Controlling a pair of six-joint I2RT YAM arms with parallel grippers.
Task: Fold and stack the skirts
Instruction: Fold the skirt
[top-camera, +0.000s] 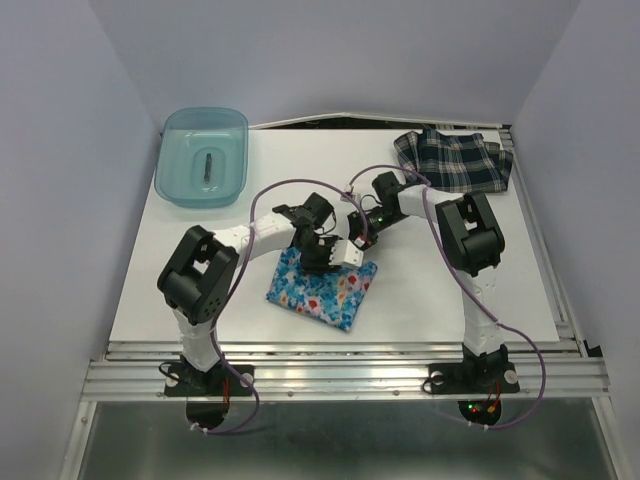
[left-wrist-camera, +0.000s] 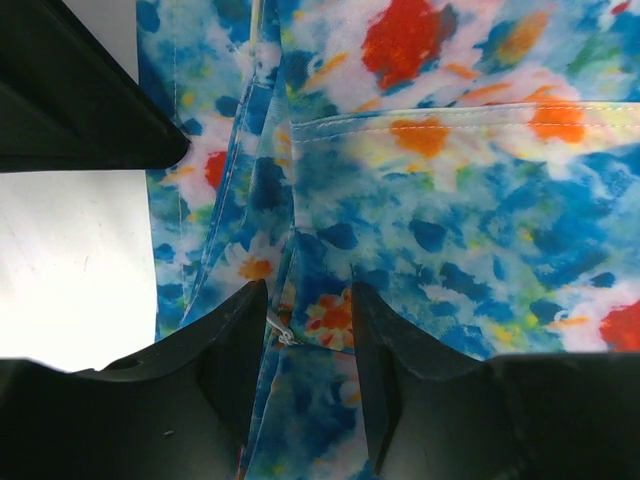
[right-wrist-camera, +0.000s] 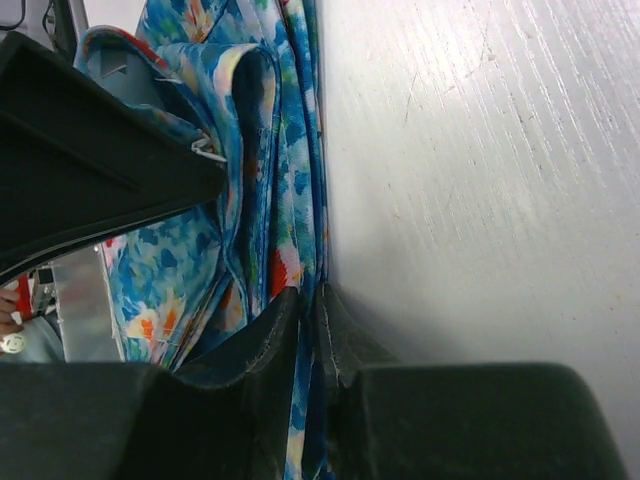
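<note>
The blue floral skirt (top-camera: 325, 292) lies folded on the white table in front of both arms. My left gripper (top-camera: 322, 254) is at its far edge. In the left wrist view the floral skirt (left-wrist-camera: 450, 210) lies beneath the tips of that gripper's (left-wrist-camera: 308, 296) half-closed jaws, not yet gripped. My right gripper (top-camera: 358, 240) is beside it at the skirt's far right corner. It (right-wrist-camera: 308, 292) is pinched on a thin edge of the floral skirt (right-wrist-camera: 290, 160), low against the tabletop. The plaid skirt (top-camera: 455, 158) lies spread at the back right, untouched.
A translucent teal bin (top-camera: 203, 155) with a small dark object inside stands at the back left. The table (top-camera: 450, 290) ends at a metal rail in front, and grey walls close in both sides.
</note>
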